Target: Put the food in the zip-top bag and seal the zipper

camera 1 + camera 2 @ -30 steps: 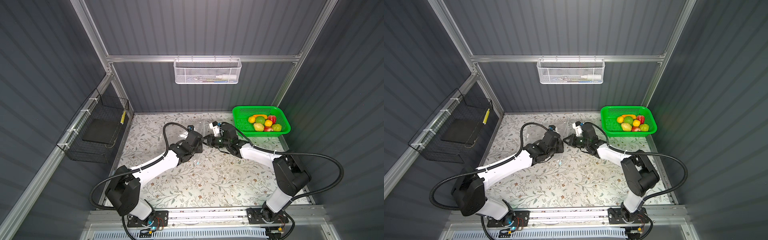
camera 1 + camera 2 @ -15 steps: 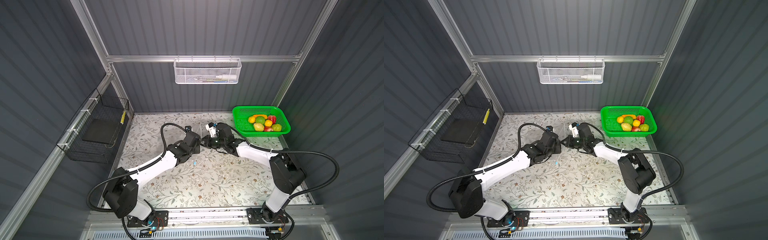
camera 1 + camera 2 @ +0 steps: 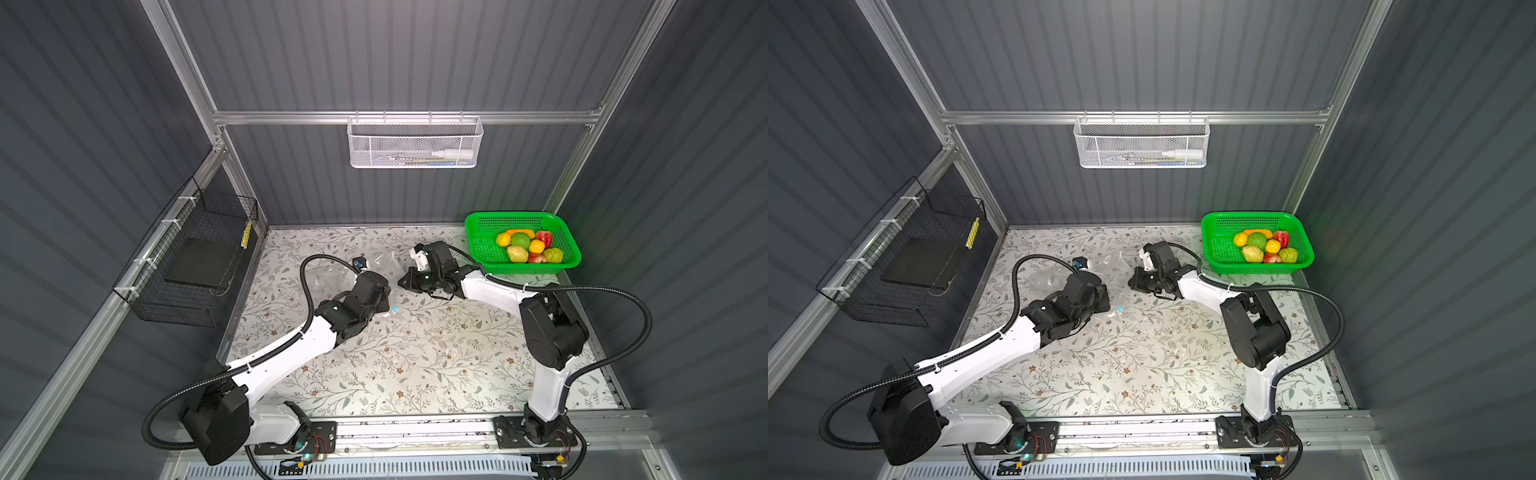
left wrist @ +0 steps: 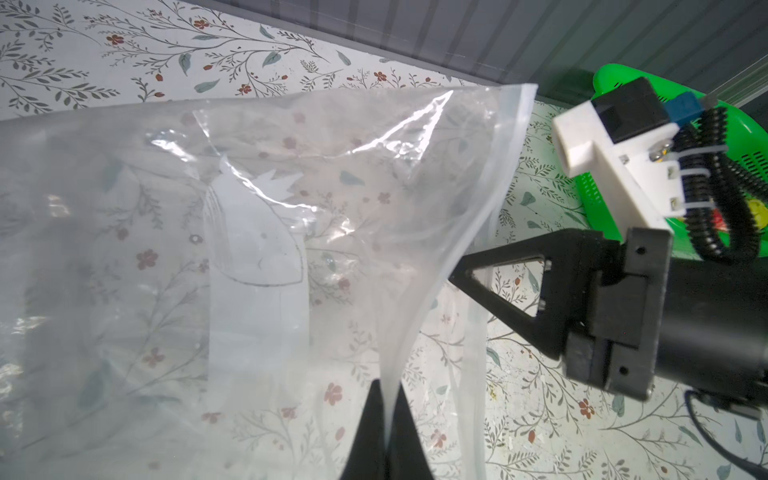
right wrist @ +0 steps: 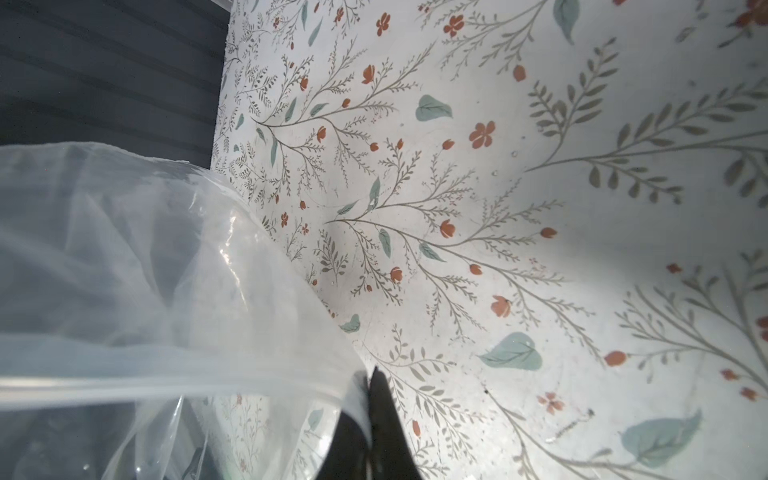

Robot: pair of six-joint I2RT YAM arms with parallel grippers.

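Opening the zip-top bag (image 4: pixel 249 249) beside the green basket (image 3: pixel 511 216).
My left hand (image 4: pixel 386 399) and right hand (image 5: pixel 368 399) each pinch its film; next I should spread the mouth for the food (image 3: pixel 528 247).

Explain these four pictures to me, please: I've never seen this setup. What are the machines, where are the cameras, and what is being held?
Two white-and-black robot arms stand at the front edge of a flower-patterned table. Both top views look down from overhead; the two close-ups come from cameras on the wrists. The left gripper and the right gripper each pinch an edge of a clear crinkly plastic zip-top bag. The small toy fruits lie in a green perforated plastic basket, not yet bagged.
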